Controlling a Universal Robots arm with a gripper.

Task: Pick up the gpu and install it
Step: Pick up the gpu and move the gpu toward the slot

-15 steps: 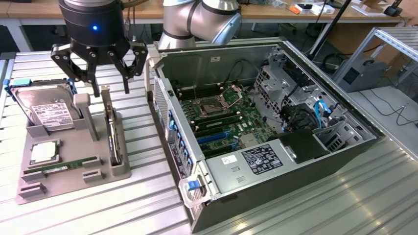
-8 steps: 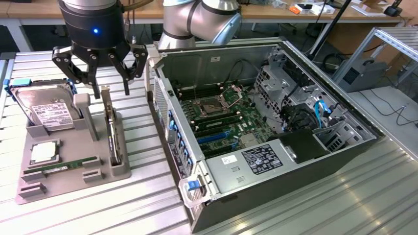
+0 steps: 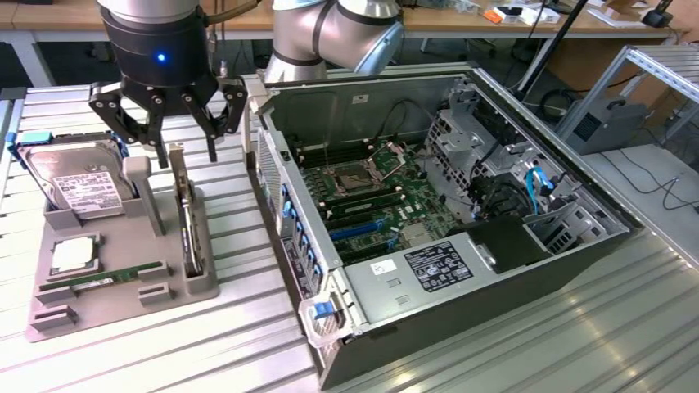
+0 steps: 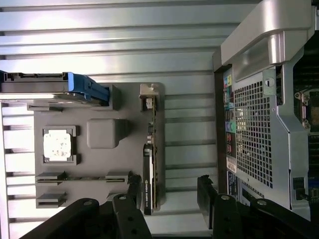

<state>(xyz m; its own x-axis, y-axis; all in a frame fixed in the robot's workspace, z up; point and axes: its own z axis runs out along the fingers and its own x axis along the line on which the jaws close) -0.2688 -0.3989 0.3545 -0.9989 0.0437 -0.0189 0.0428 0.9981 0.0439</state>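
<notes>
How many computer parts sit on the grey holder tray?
4: silver hard drive with white label, square silver processor chip, narrow green memory stick, thin dark gpu card standing on edge.

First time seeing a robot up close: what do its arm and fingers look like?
The arm is a smooth silver-grey tube with rounded joints. The gripper has a glossy black round body with a small blue light, and black fingers built from bolted, open link bars.
</notes>
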